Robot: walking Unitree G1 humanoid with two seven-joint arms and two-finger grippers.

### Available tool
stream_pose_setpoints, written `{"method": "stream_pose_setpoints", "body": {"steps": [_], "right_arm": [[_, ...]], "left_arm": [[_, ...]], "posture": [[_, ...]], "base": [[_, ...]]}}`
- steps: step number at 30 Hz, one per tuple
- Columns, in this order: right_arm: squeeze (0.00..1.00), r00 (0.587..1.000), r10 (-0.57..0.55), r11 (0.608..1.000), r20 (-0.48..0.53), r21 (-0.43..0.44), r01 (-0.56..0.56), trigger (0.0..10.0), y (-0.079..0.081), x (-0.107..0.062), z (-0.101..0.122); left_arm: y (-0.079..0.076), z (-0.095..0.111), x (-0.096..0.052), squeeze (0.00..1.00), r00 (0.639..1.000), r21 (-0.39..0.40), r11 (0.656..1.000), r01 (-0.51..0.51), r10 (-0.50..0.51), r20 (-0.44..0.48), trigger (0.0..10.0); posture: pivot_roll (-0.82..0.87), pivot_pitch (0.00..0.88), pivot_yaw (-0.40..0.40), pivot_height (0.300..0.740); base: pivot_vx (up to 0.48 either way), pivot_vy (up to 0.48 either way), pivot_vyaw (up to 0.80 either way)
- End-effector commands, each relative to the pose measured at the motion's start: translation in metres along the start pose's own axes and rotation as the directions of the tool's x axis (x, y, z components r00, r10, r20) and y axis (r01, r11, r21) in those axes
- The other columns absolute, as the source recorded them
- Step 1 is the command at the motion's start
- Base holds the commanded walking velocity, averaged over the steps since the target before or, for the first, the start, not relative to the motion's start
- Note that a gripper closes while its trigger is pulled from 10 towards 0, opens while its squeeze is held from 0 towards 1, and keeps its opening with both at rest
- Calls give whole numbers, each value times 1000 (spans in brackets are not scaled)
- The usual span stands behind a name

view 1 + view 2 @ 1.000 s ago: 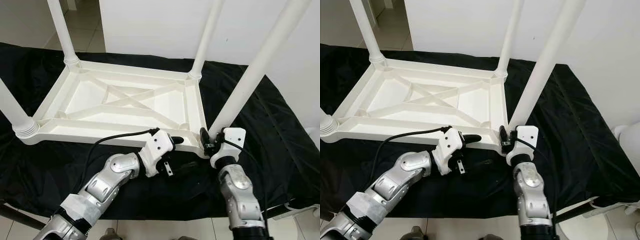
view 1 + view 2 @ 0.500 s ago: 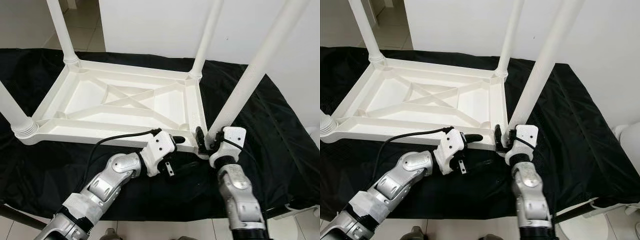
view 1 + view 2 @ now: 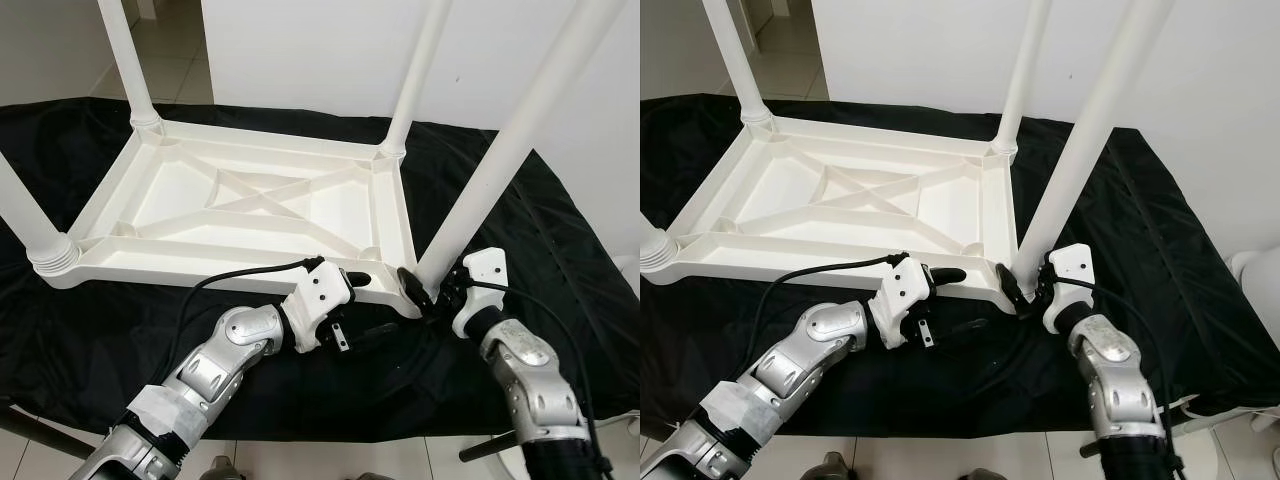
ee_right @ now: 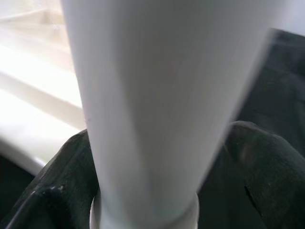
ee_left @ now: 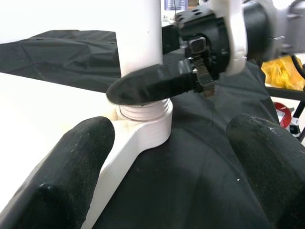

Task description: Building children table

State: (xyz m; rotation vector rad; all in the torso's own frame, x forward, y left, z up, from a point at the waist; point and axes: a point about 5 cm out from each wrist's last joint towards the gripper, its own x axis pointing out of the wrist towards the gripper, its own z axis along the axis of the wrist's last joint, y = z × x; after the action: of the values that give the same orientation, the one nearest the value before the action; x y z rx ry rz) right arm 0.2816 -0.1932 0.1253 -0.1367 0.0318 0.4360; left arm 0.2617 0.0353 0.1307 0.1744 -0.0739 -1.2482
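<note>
White plastic children's table [image 3: 250, 205] lay upside down on a black cloth sheet [image 3: 560, 240] covering the work surface, ribbed X-braced underside facing up. Four white round plastic legs stood in its corner sockets: far-left leg [image 3: 122, 60] at 11 o'clock, far-right leg [image 3: 418, 70] at 1 o'clock, near-left leg [image 3: 25, 215] at 9 o'clock, near-right leg [image 3: 505, 150] at 3 o'clock, the last leaning to the right.

Right gripper [image 3: 428, 292] was at the base of the near-right leg, at about 5 o'clock in the head views. Its fingers [image 4: 45, 200] were spread, one on each side of the leg just above the threaded collar; whether they pressed the leg could not be told.

Left gripper [image 3: 352, 312] sat at the table's near edge, about 6 o'clock, fingers spread apart: upper finger [image 3: 354, 279] touching the rim, lower finger [image 3: 378, 332] over the cloth. It held nothing. A black cable [image 3: 240, 272] looped from its wrist.
</note>
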Motion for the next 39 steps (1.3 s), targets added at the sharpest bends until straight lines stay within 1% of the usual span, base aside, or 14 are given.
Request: {"method": "stream_pose_setpoints", "body": {"steps": [1, 3, 6, 7, 9, 10, 20, 21, 22, 26, 31, 34, 37, 39], "right_arm": [[0, 1000, 26, 1000, -2, -16, -26, 10000, -1, 0, -1], [0, 987, 158, 986, -29, -45, -159, 10000, -4, 12, 0], [0, 980, 195, 979, -40, -51, -197, 10000, -5, 16, 1], [0, 976, 212, 975, -44, -58, -215, 4745, -5, 19, 1], [0, 973, 226, 972, -52, -59, -229, 4745, -5, 20, 0], [0, 968, 246, 967, -60, -57, -249, 0, -4, 20, -1], [0, 959, 273, 961, -74, -24, -276, 0, -2, 15, -10], [0, 963, 262, 964, -68, -17, -264, 510, -2, 13, -10], [0, 972, 228, 974, -57, -7, -228, 10000, -3, 13, -10], [0, 978, 204, 979, -41, 1, -204, 10000, -5, 13, -9], [0, 1000, -12, 998, 22, 55, 11, 10000, -10, 16, 0], [0, 995, -90, 995, 46, 49, 88, 10000, -4, 14, 5], [0, 984, -168, 984, 65, 70, 164, 10000, 1, 11, 8], [0, 961, -271, 961, 63, 81, 265, 10000, 6, 8, 9]], "left_arm": [[-6, 1, 2, 0, 991, 25, 990, 137, -137, -5, 10000], [-6, 3, 2, 0, 990, 27, 990, 138, -138, -2, 10000], [-6, 4, 1, 0, 991, 27, 990, 137, -137, -3, 10000], [-5, 4, 0, 0, 991, 28, 990, 136, -136, -3, 10000], [-5, 4, 0, 0, 991, 28, 991, 134, -134, -4, 10000], [-5, 4, -1, 0, 991, 28, 991, 130, -130, -4, 10000], [-9, 3, -1, 0, 991, 18, 991, 135, -135, -2, 10000], [-9, 4, -1, 0, 990, 18, 990, 139, -139, -2, 10000], [-8, 4, -1, 0, 990, 21, 989, 144, -144, -2, 10000], [-8, 4, 0, 0, 989, 22, 989, 147, -146, -3, 10000], [-6, 4, 1, 0, 988, 27, 988, 154, -154, -2, 10000], [-7, 5, 2, 0, 986, 28, 986, 164, -164, 0, 10000], [-7, 5, 3, 0, 985, 29, 985, 170, -170, 0, 10000], [-7, 5, 3, 0, 985, 29, 984, 173, -173, -1, 10000]], "posture": [[43, 0, -74, 740], [62, 0, -79, 740], [62, 0, -79, 740], [69, 0, -83, 740], [72, 0, -85, 740], [76, 0, -87, 740], [61, 0, -77, 740], [59, 0, -75, 740], [54, 0, -71, 740], [53, 0, -70, 740], [34, 0, -61, 740], [27, 0, -59, 740], [23, 0, -58, 740], [22, 0, -56, 740]], "base": [[0, 0, 0], [0, 0, 0], [0, 0, 0], [0, 0, 0], [0, 0, 0], [0, 0, 0], [0, 0, 0], [0, 0, 0], [0, 0, 0], [0, 0, 0], [0, 0, 0], [0, 0, 0], [0, 0, 0], [0, 0, 0]]}}
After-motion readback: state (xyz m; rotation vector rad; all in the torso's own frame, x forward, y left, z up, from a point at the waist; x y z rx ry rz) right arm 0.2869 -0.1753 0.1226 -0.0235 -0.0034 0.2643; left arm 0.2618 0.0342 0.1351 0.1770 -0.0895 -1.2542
